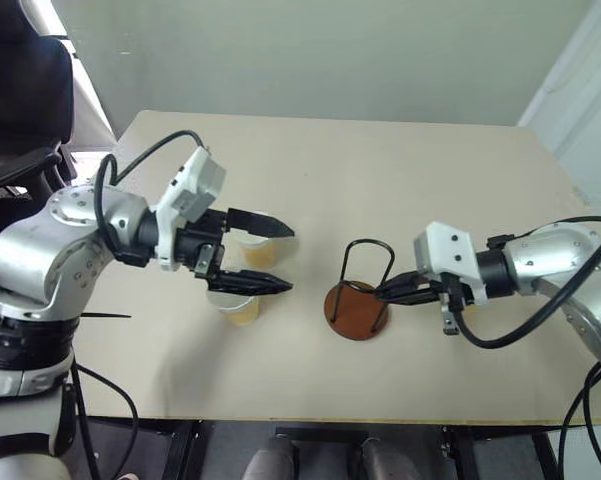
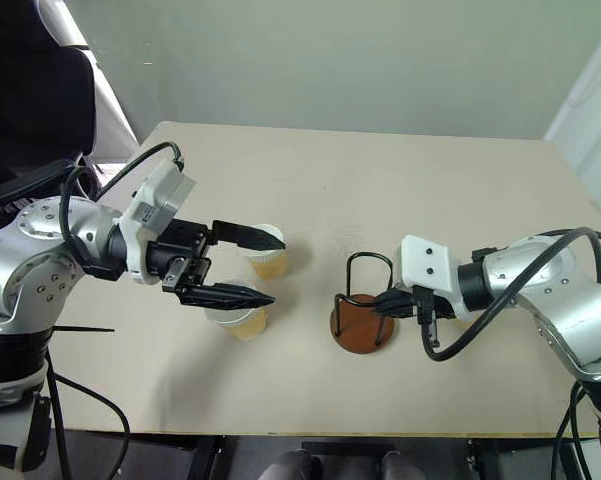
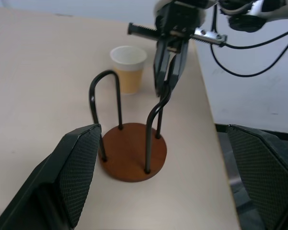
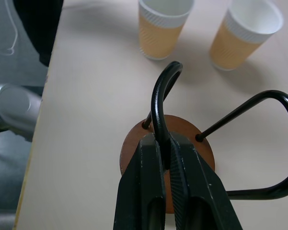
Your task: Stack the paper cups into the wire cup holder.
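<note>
The left claw [image 1: 285, 260] partly hides two paper cups [image 1: 238, 306].

It looks like a lab or office room: a plain beige table [image 1: 380, 180], bare pale wall behind, a black chair [image 1: 20, 100] at ten o'clock.

Glossy black wire loops [image 4: 159, 103]; smooth reddish-brown base [image 3: 134, 158]; matt paper cups [image 4: 247, 33].

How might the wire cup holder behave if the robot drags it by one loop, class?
The wire cup holder probably tips easily: its loops stand tall over a small disc base. Its thin wires may flex slightly under the right gripper, which is shut on one loop. It looks light, so it likely slides across the table.
</note>
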Robot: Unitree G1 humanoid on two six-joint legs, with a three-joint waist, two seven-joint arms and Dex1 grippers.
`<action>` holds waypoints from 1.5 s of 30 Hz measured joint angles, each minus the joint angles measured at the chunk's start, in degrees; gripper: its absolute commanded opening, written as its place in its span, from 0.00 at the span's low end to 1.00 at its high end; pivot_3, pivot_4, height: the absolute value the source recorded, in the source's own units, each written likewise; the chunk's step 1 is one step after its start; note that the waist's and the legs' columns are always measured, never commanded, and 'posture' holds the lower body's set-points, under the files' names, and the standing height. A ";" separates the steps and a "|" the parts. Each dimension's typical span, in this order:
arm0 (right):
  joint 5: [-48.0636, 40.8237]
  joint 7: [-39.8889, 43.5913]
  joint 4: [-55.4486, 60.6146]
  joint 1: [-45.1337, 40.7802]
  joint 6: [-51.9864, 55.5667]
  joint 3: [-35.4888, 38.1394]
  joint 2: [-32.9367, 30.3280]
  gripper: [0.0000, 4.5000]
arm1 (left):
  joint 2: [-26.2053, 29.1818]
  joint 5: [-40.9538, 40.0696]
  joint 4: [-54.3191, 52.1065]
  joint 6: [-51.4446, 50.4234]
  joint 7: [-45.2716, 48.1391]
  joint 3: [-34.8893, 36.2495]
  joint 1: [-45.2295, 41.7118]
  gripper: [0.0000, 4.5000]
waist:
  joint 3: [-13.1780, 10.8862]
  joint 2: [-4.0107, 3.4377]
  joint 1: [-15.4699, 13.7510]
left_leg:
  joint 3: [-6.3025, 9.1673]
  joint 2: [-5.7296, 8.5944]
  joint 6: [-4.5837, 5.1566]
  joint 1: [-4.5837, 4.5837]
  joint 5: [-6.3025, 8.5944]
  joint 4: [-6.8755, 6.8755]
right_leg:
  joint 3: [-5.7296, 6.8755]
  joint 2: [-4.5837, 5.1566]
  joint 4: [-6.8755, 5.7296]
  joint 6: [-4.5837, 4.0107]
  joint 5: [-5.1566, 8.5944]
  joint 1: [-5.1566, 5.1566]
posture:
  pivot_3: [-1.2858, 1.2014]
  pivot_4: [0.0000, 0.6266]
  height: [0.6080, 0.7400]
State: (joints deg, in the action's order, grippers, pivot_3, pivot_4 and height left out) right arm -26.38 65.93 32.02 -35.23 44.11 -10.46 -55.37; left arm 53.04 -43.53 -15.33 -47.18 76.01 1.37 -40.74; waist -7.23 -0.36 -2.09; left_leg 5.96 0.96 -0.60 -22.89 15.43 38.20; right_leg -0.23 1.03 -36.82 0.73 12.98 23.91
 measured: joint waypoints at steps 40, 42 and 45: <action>9.38 3.15 -3.11 3.70 -9.96 -3.40 -1.60 0.99 | 3.32 0.98 -1.78 1.49 1.31 -1.59 2.31 1.00 | 0.00 0.01 0.01 | 0.00 0.00 0.01 0.01 0.00 0.06 | 0.00 0.00 -0.04 0.00 0.00 -0.01 | 0.52 0.24 1.00; 9.85 2.71 -3.24 4.74 -10.15 -3.15 -1.93 0.99 | 3.29 0.95 -1.76 1.59 1.20 -1.59 2.38 1.00 | 0.01 0.01 -0.01 | -0.01 0.00 0.01 0.01 0.00 0.06 | 0.00 0.00 -0.04 0.00 0.00 -0.01 | 0.52 0.24 1.00; 10.36 1.20 -3.98 6.23 -10.23 -0.62 -2.58 0.99 | 3.12 1.00 -1.56 1.96 0.99 -1.56 2.42 1.00 | 0.01 0.01 -0.01 | -0.01 0.00 0.01 0.01 0.00 0.06 | -0.01 0.00 -0.04 0.00 0.00 -0.01 | 0.52 0.24 1.00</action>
State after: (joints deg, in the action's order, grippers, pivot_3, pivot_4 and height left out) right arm -16.02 67.13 28.04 -28.99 33.87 -11.09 -57.95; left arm 56.16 -42.53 -16.88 -45.22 77.00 -0.19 -38.32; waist -7.23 -0.35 -2.10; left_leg 5.95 0.96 -0.60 -22.88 15.43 38.27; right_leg -0.24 1.03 -36.86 0.73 12.98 23.91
